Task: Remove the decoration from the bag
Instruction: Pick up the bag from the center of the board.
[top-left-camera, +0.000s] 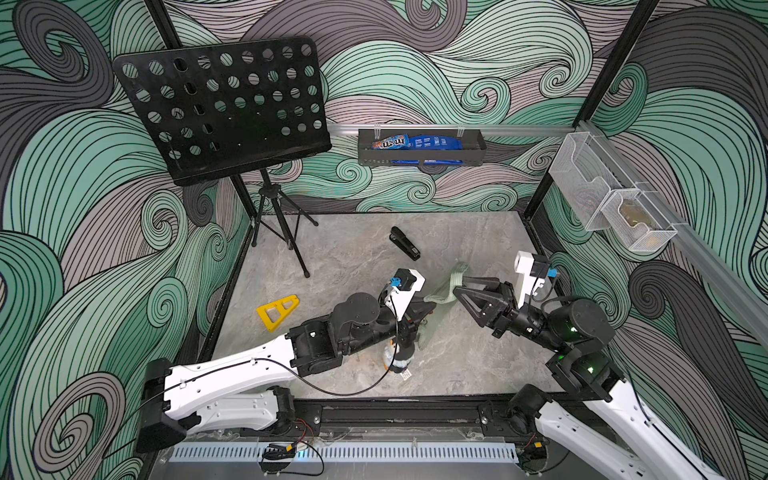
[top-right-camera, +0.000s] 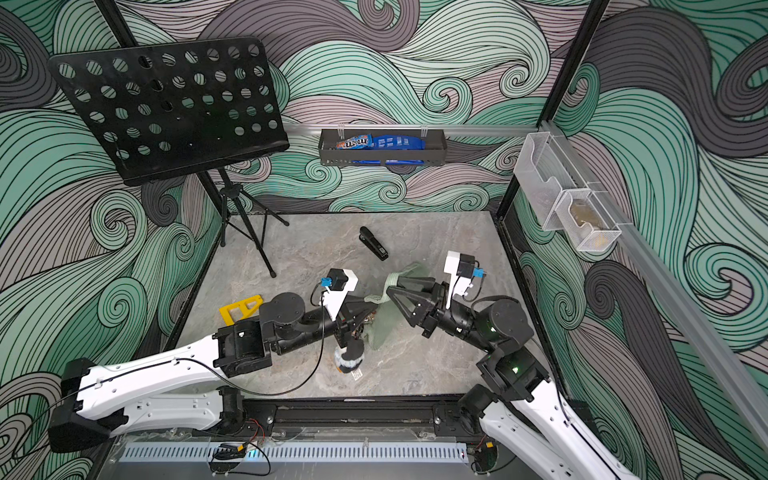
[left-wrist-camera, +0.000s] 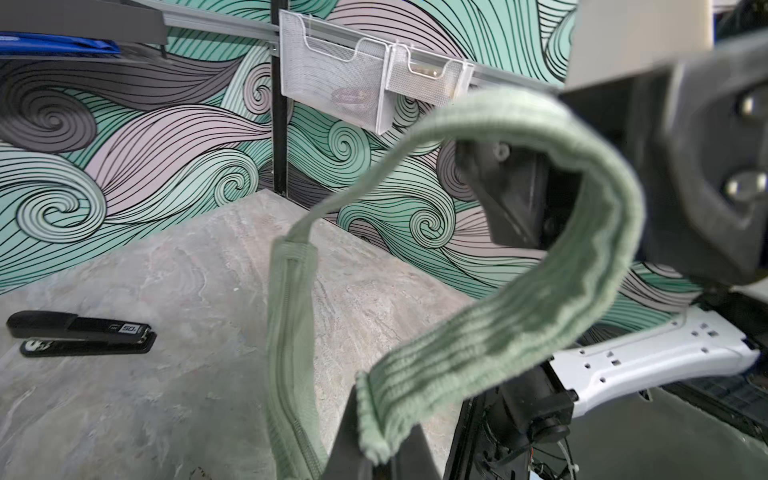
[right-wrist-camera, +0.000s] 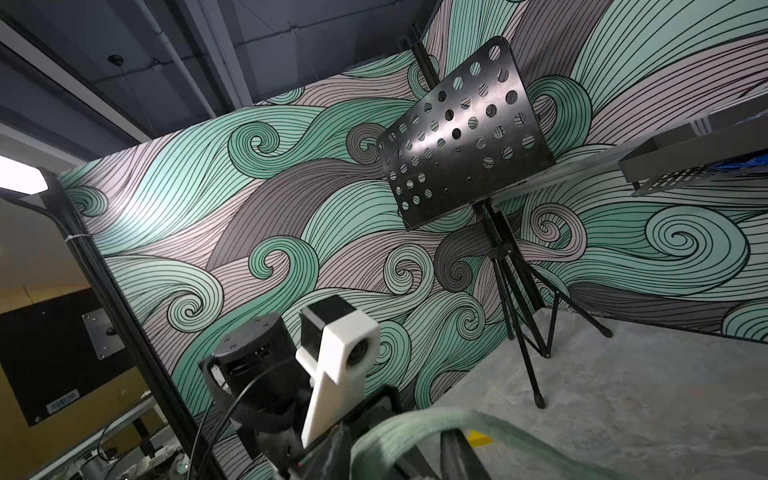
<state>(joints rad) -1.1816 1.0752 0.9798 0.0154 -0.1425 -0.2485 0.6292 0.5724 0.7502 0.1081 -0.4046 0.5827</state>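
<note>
Left gripper (left-wrist-camera: 378, 449): jaws closed tight on one end of the bag (top-right-camera: 384, 332), ribbed fabric pinched between the fingers in my left wrist view.

Right gripper (top-left-camera: 460, 285): jaws stood apart around the raised far stretch of the same bag. One finger was inside the arch of fabric and one outside, with a gap showing. I read that as a loose straddle, not a hold.

Bag: mid-table, a little right of centre. It arched up between the two grippers, and the rest hung clear of the table (top-left-camera: 478, 365) just right of the left wrist.

Decoration (top-right-camera: 350, 360): small plush-looking charm, dark and white with a paper tag, on the near side of the left gripper and partly under that wrist. Ring and link were hidden, so I could not tell whether it was attached.

Stapler (top-left-camera: 404, 243) lay further back and the yellow triangle (top-left-camera: 277, 311) off to the left, both well apart from the work.

Step, my judgement: bag anchored, charm not yet taken.

Next move calls for the right gripper to clear the fabric and come near and low to the charm's link. It should then pull away while the left holds firm.
</note>
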